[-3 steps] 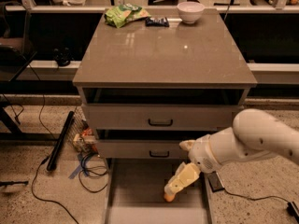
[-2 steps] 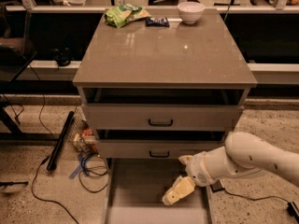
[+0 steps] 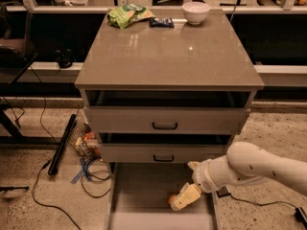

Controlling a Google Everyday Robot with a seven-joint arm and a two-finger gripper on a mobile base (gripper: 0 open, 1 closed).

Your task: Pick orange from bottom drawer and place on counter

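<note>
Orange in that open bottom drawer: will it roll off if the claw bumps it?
Probably. The orange looks round and the drawer floor flat, so a nudge could roll it as far as a side rail. It looks small beside the gripper, which is down in the drawer right by it, so likely light.
</note>
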